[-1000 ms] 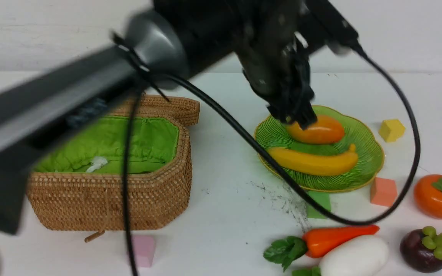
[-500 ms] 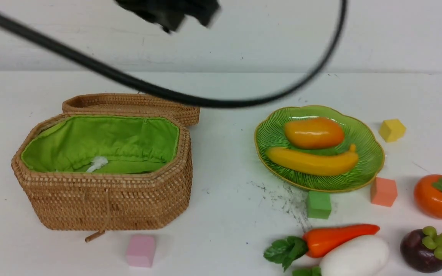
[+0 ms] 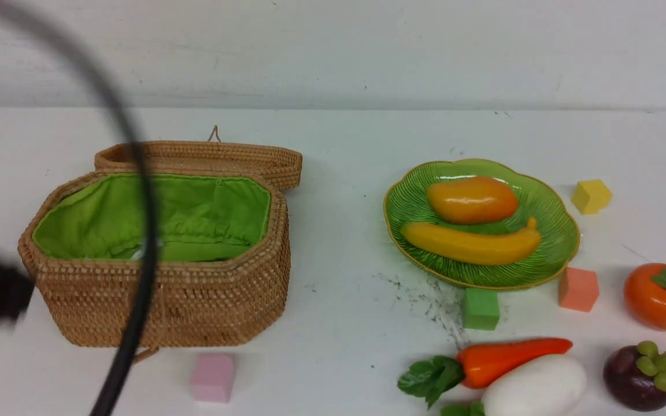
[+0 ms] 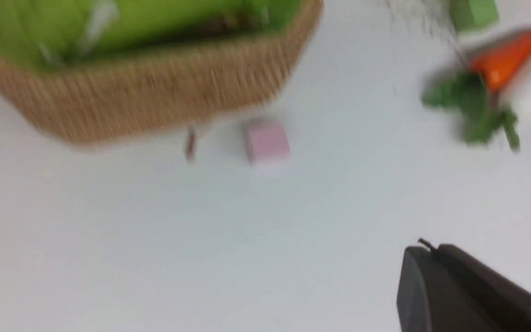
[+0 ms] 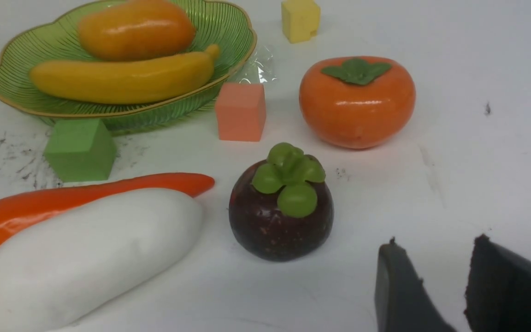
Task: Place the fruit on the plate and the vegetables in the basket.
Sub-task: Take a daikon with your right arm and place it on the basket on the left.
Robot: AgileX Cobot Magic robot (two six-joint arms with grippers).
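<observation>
Two fruits, the mango and the banana, lie side by side in the green plate, so half the fruit looks sorted. The persimmon and mangosteen sit on the surface near the plate; the right jaws hang spread and empty beside the mangosteen, likely next. The carrot and white radish lie touching, well apart from the open basket. The left jaws are pressed together, holding nothing.

- Plate: green, ribbed, gold rim.
- Basket: tan woven wicker, bright green lining.
- Persimmon: orange, green calyx.
- Mangosteen: dark purple, green top.
</observation>
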